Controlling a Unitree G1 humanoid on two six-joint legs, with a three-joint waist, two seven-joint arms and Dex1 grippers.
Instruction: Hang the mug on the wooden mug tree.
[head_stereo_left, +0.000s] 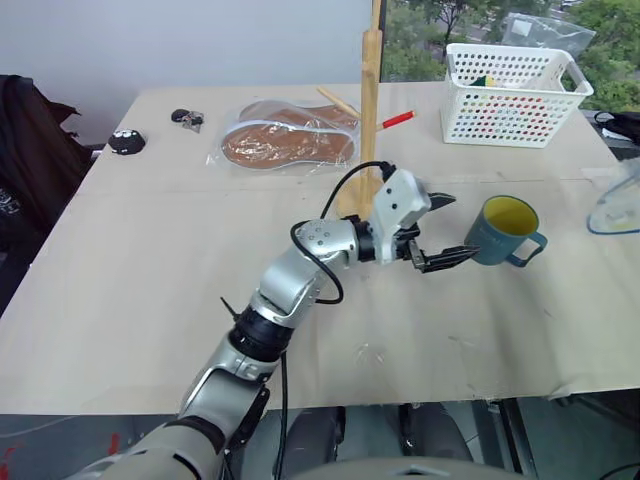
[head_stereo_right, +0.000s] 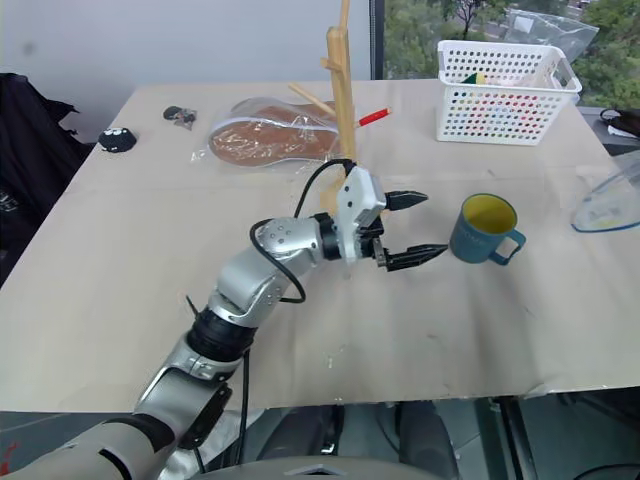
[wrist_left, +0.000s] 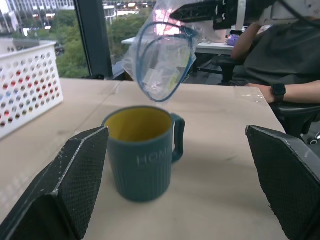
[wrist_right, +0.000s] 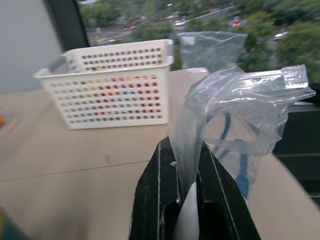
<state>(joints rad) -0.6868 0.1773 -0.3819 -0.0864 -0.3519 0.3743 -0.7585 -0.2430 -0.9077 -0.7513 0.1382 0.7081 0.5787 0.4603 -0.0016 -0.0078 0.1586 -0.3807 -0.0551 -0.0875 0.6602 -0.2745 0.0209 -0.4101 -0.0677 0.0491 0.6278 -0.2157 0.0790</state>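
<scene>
Teal mug (head_stereo_left: 504, 232) upright, right of mug tree (head_stereo_left: 369, 110)

Table (head_stereo_left: 150, 260): mug (head_stereo_left: 505, 232); wooden mug tree (head_stereo_left: 368, 110); white basket (head_stereo_left: 512, 95).

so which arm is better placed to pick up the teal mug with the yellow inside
Left. Its gripper hangs open beside the teal ceramic mug, jaws facing it. The right gripper is shut on a clear plastic bag.
</scene>
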